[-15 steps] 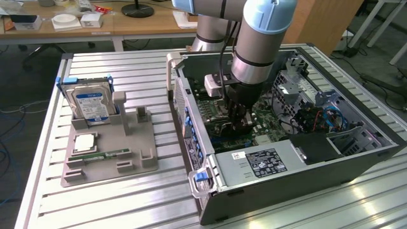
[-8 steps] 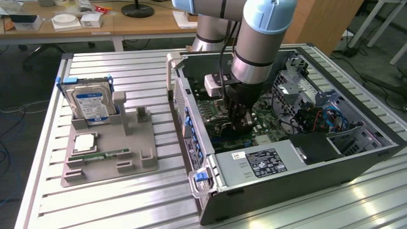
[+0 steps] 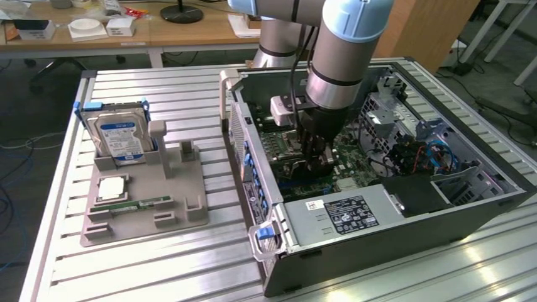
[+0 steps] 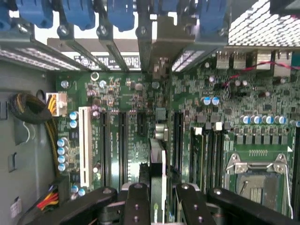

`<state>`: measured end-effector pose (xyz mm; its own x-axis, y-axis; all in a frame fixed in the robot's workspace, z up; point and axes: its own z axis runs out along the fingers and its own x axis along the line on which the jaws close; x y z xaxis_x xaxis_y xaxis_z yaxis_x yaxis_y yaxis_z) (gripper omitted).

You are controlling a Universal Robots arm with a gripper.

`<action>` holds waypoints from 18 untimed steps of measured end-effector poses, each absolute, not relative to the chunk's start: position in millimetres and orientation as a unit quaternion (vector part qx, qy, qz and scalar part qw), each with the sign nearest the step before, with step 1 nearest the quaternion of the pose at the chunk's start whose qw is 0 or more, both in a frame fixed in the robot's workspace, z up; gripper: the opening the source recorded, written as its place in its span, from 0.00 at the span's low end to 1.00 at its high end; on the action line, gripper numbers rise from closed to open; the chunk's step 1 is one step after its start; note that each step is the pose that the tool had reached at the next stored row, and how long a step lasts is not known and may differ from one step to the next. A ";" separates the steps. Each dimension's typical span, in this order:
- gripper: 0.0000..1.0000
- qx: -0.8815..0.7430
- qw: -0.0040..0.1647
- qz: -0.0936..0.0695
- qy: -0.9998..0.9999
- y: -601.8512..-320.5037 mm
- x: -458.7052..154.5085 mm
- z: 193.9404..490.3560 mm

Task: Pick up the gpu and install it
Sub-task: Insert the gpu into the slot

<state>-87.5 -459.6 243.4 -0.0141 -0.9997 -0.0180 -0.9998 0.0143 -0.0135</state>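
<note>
The gpu shows edge-on in the wrist view as a thin dark card running between my fingers. My gripper is shut on it. The card stands upright over the green motherboard, in line with the long black expansion slots. Its pale metal bracket reaches the slot openings in the case's rear wall. In the exterior view my gripper is low inside the open computer case, just above the board.
A power supply with a white label fills the case's near end, and cables lie at the exterior view's right. On the table, a grey holder carries a hard drive, a processor and a green memory stick.
</note>
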 end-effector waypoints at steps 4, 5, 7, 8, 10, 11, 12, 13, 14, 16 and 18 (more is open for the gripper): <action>0.26 -0.702 0.011 0.001 0.712 -459.6 -87.7 243.5; 0.26 -0.702 0.011 0.001 0.712 -459.6 -87.7 243.4; 0.26 -0.702 0.011 0.001 0.712 -459.6 -87.8 242.5; 0.26 -0.702 0.011 0.002 0.712 -459.7 -87.8 241.7; 0.26 -0.702 0.011 0.002 0.712 -459.7 -87.8 240.8; 0.26 -0.702 0.011 0.002 0.712 -459.7 -87.8 240.5; 0.26 -0.702 0.011 0.002 0.712 -459.7 -87.8 240.3; 0.26 -0.702 0.011 0.002 0.712 -459.7 -87.8 240.0; 0.26 -0.702 0.012 0.002 0.712 -459.6 -87.8 239.9; 0.26 -0.702 0.012 0.002 0.712 -459.6 -88.0 239.9; 0.26 -0.702 0.012 0.002 0.712 -459.6 -88.0 239.8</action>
